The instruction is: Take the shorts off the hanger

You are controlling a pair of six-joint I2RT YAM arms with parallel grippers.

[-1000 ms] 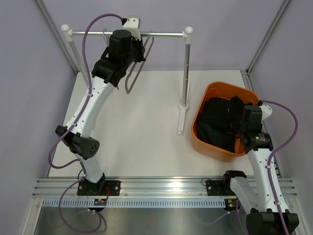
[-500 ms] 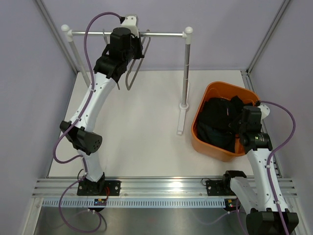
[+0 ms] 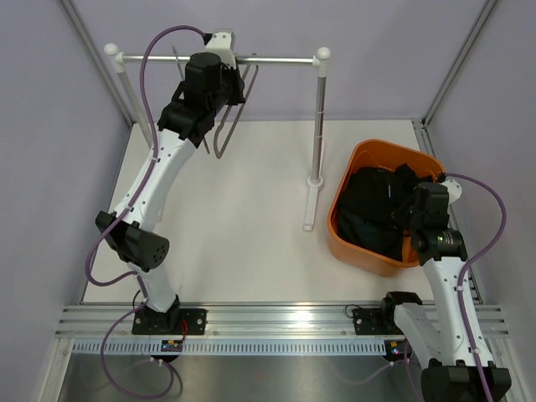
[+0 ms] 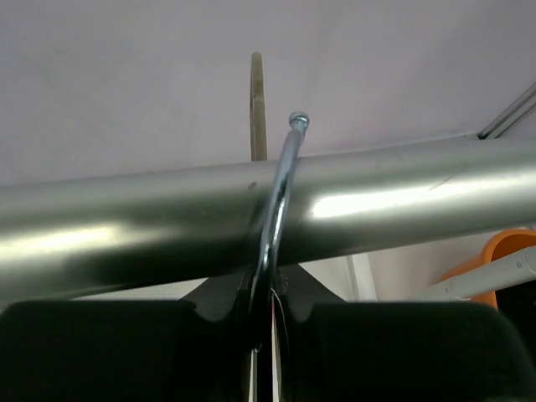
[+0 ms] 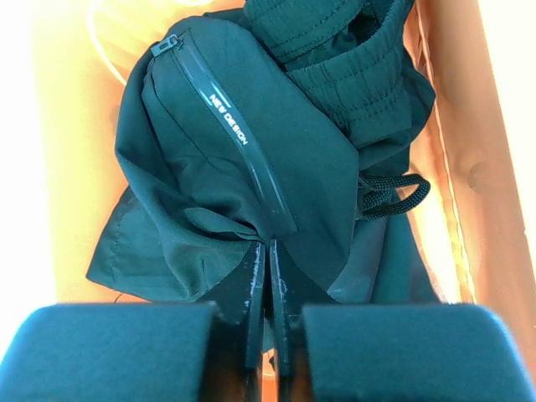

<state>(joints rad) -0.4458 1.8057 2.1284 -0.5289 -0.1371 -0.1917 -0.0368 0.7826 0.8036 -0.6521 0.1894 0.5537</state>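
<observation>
Two dark shorts lie crumpled in the orange basket. In the right wrist view the shorts show a zip pocket with white lettering, waistbands and a drawcord. My right gripper hangs over the basket's right side. Its jaws are shut, with the tips touching a fold of fabric. A bare grey hanger hangs from the rail. My left gripper is up at the rail. It is shut on the hanger's metal hook, which loops over the rail.
The rack's right post stands on a white foot just left of the basket. Its left post is at the table's back left corner. Frame struts run along the walls.
My left arm's elbow has shifted slightly while its gripper stays at the hook. My right gripper has drawn back a little over the basket.
</observation>
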